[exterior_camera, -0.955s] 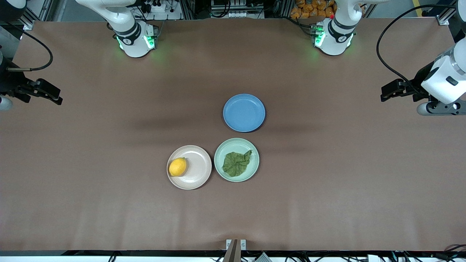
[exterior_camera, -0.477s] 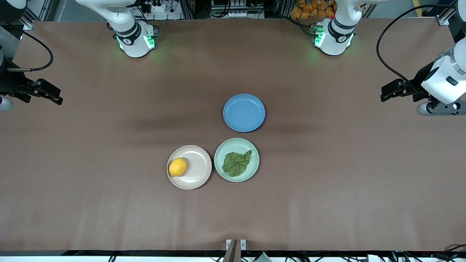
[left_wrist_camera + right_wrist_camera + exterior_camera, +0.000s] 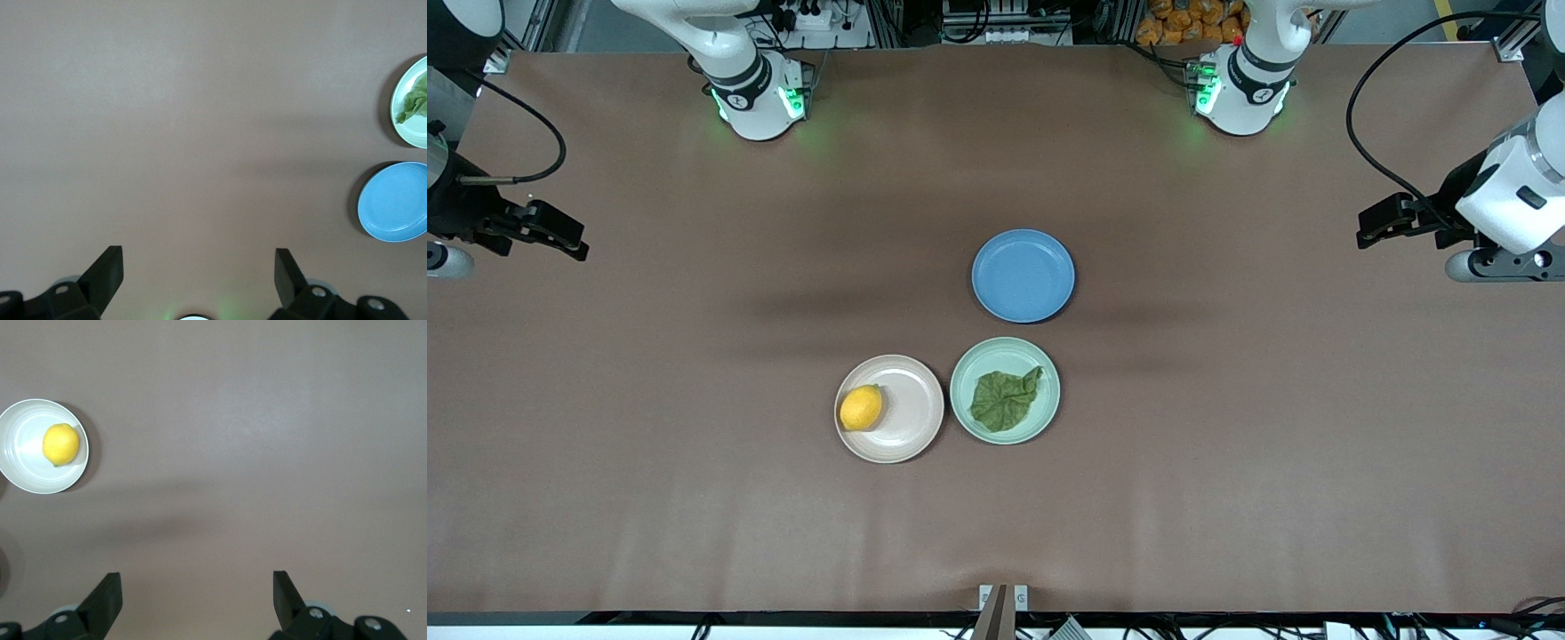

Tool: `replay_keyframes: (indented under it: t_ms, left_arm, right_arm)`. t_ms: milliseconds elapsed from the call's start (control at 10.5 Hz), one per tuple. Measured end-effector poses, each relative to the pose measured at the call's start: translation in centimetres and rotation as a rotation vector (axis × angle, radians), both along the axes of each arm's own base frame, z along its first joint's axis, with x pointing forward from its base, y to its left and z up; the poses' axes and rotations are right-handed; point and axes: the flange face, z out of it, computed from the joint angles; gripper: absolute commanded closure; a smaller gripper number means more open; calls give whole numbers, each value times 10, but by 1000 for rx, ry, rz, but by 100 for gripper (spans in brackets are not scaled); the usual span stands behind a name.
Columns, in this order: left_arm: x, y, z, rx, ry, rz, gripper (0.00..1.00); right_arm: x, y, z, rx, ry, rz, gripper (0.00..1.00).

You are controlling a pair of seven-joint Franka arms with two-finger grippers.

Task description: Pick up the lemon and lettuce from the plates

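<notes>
The lemon [image 3: 861,408] lies on the beige-pink plate [image 3: 911,413]; both also show in the right wrist view, the lemon [image 3: 61,444] on its plate [image 3: 27,467]. The lettuce [image 3: 1005,400] lies on the mint green plate [image 3: 996,360] beside it; the left wrist view shows the lettuce [image 3: 413,100] on that plate [image 3: 417,133]. My right gripper [image 3: 574,247] [image 3: 197,574] is open and empty over bare table at the right arm's end. My left gripper [image 3: 1362,227] [image 3: 198,250] is open and empty over bare table at the left arm's end.
An empty blue plate [image 3: 1023,276] [image 3: 395,203] sits just farther from the front camera than the mint plate. The brown table surface [image 3: 694,498] stretches wide around the three plates.
My right gripper has moved down a little. The left arm, the plates, the lemon and the lettuce have not moved.
</notes>
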Motion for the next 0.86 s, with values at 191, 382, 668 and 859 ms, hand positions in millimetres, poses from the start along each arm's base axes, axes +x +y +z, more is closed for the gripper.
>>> replay_keyframes:
  t_ms: [191,382,668,859]
  left_arm:
    - [0,0,0,0,0,0,0]
    - [0,0,0,0,0,0,0]
    - [0,0,0,0,0,0,0]
    - [0,0,0,0,0,-1,0]
  right_arm:
    - [2,1,-4,0,-6,2,0]
    - [3,2,-12,0,-7,1,0]
    - [7,3,-28,0,-7,2,0]
    - [8,3,-29,0,-5,2,0]
